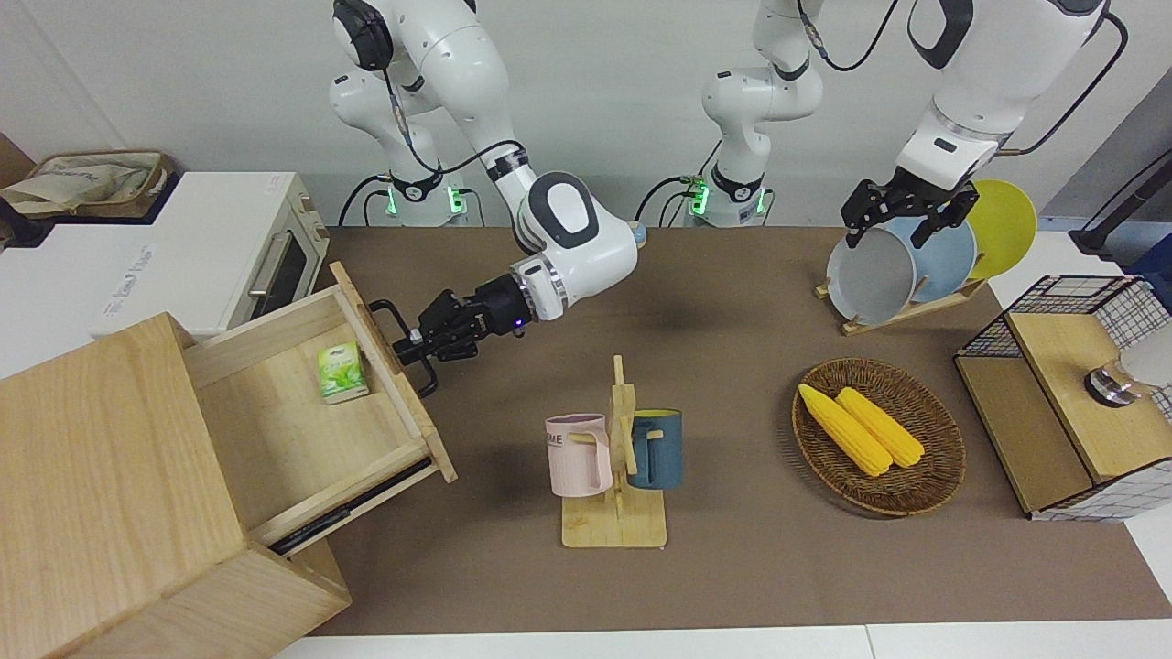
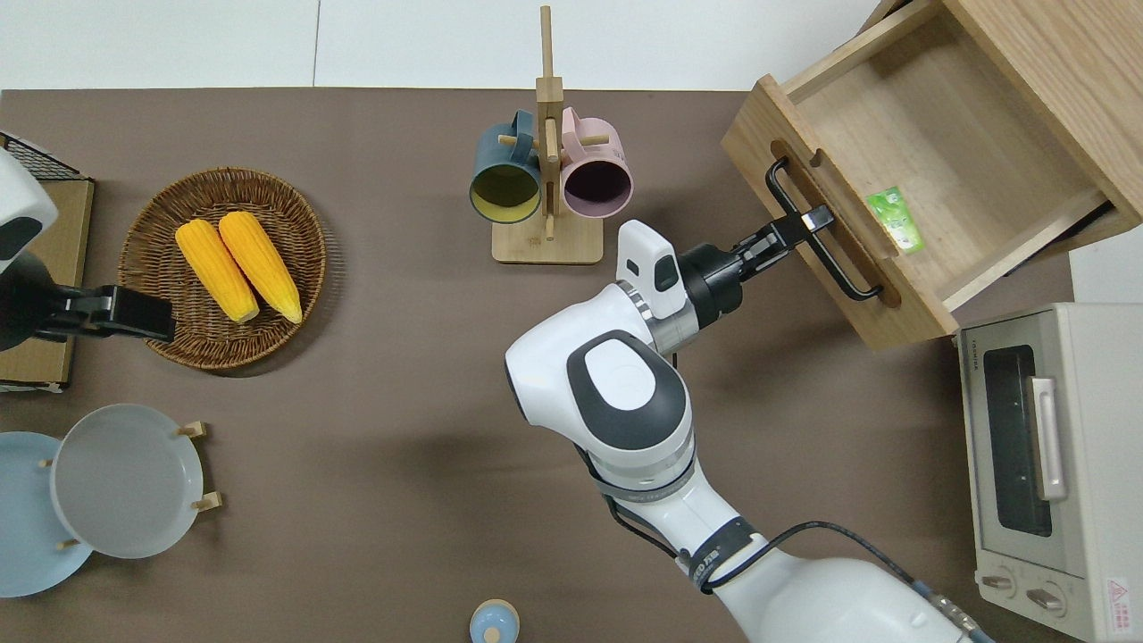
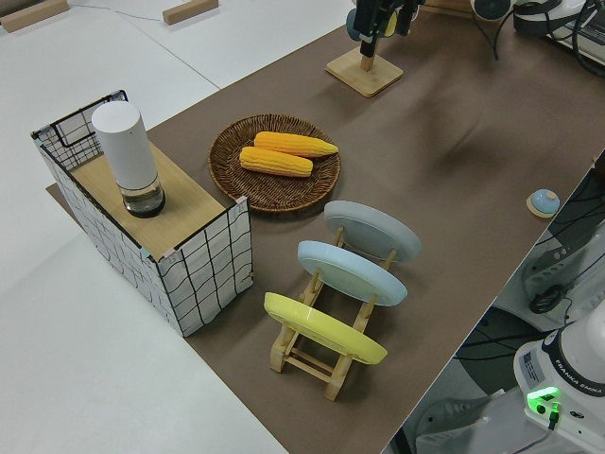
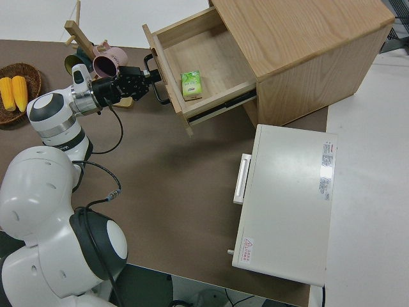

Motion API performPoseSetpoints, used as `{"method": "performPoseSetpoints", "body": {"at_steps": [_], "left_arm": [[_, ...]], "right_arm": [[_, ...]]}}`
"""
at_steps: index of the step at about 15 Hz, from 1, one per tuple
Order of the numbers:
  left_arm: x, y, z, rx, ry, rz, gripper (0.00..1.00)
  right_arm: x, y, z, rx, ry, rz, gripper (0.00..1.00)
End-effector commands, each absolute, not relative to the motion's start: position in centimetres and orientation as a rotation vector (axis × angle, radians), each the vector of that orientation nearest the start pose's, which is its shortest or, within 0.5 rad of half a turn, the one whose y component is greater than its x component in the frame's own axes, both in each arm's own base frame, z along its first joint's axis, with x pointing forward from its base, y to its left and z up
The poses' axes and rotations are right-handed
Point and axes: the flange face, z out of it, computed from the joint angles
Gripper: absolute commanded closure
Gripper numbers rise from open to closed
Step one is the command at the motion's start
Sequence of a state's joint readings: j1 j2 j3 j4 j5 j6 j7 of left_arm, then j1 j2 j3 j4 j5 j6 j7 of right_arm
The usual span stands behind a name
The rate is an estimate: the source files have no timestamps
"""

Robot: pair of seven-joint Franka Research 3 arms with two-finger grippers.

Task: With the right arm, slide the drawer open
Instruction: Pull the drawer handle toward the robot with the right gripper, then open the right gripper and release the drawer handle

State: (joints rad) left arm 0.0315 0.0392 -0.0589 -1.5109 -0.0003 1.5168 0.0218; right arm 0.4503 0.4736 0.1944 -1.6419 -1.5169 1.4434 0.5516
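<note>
Two corn cobs [image 1: 861,428] lie in a wicker basket [image 1: 934,485], near a mug stand [image 1: 615,522].

Pale-wood drawer [image 2: 929,134] — black handle [image 2: 820,234] — green packet [image 2: 896,220]
</note>
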Motion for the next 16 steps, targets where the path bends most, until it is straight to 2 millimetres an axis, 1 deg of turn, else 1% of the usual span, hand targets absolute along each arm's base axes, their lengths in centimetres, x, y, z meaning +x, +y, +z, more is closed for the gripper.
{"method": "performPoseSetpoints", "body": {"at_steps": [1, 3, 7, 15, 16], "left_arm": [[56.3, -1.3, 62.9, -3.126, 0.092, 0.062, 0.01], [56.3, -1.3, 62.9, -3.126, 0.092, 0.062, 0.01], [56.3, -1.3, 63.0, -3.126, 0.092, 0.060, 0.01], [56.3, -1.3, 63.0, -3.126, 0.092, 0.060, 0.01], [56.3, -1.3, 62.9, -3.126, 0.092, 0.062, 0.01]], "right_arm": [[58.1, 30.6, 41.5, 1.592, 0.432, 0.355, 1.000], [57.0, 32.0, 41.5, 1.585, 0.441, 0.354, 1.000], [55.8, 33.3, 41.6, 1.569, 0.432, 0.344, 1.000], [55.6, 33.4, 41.5, 1.574, 0.433, 0.340, 1.000], [55.7, 33.4, 41.5, 1.575, 0.432, 0.343, 0.854]]}}
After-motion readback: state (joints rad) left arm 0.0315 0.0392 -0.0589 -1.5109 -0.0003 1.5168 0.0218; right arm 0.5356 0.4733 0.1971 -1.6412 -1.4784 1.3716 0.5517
